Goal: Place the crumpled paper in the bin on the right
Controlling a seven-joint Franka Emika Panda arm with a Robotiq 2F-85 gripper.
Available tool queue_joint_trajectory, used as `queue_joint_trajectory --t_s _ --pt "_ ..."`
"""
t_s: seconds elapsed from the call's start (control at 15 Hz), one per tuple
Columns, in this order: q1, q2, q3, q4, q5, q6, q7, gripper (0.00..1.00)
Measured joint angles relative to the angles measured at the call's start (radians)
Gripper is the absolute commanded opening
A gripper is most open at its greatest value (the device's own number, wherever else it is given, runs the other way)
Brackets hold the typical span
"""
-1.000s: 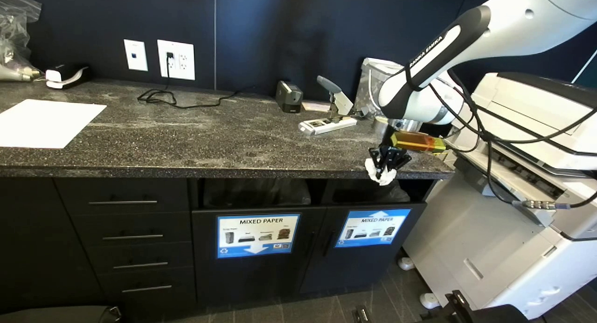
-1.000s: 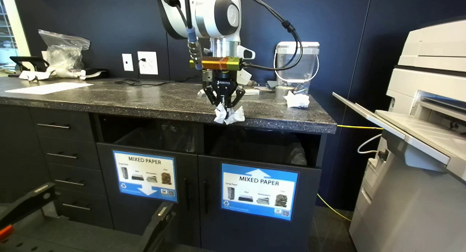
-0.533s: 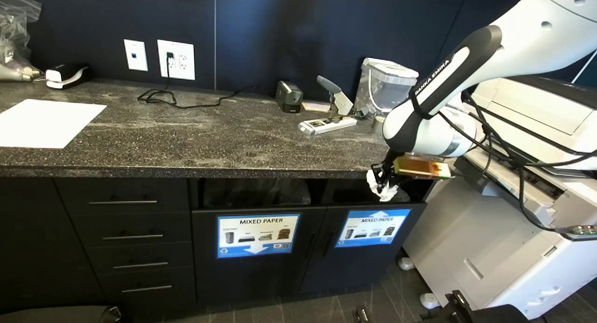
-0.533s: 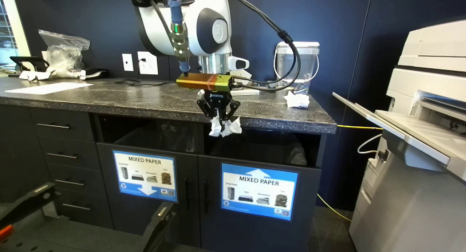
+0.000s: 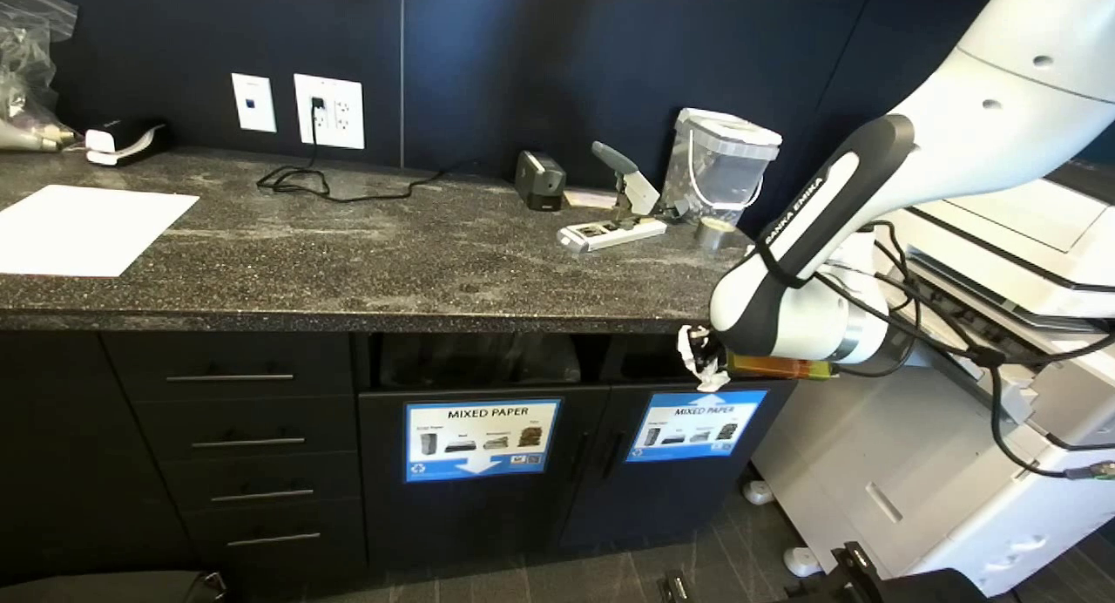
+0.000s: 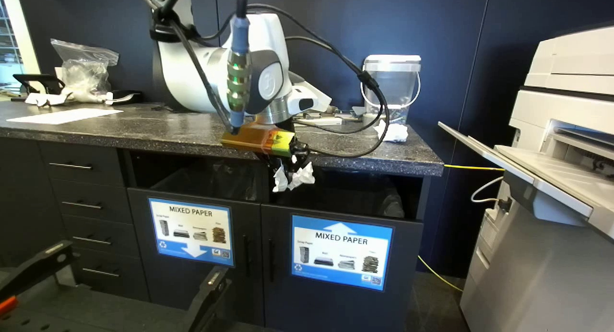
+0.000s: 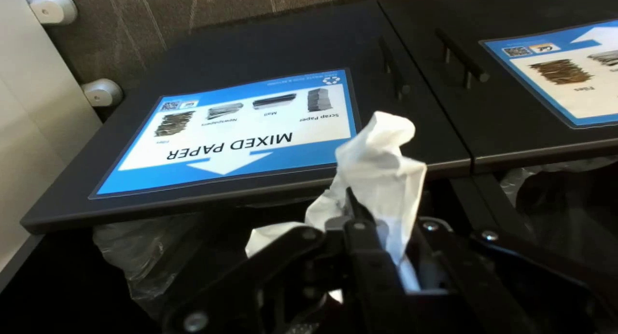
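White crumpled paper (image 7: 386,174) pokes out past the black fingers in the wrist view, pinched between them. My gripper (image 6: 289,172) is shut on that paper just below the counter's front edge, the hand tilted. In both exterior views the paper overlaps the slot of the bin (image 6: 391,205) on the right; in one of them it is at the slot's upper left. How far in front of the slot it hangs I cannot tell. A blue MIXED PAPER label (image 6: 341,253) with an upward arrow marks this bin. A second crumpled white piece (image 6: 393,132) lies on the counter.
A similar slot (image 5: 479,359) with its own label sits to the left. The counter edge (image 6: 374,165) runs right above both slots. On top stand a clear bucket (image 5: 719,167), a tape roll (image 5: 714,233) and a stapler (image 5: 614,234). A large printer (image 6: 551,178) stands at the right.
My gripper has come down from the counter edge to slot height with the paper still in it. The hand has tilted, and the arm has dropped and leaned over.
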Motion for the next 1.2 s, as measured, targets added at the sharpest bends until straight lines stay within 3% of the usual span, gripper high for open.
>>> queue_joint_trajectory --t_s 0.6,1.2 --pt "-0.029 0.243 0.020 0.044 -0.012 0.388 -0.006 0.15" --pt "-0.047 0.423 0.002 0.237 -0.053 0.486 -0.018 0.15"
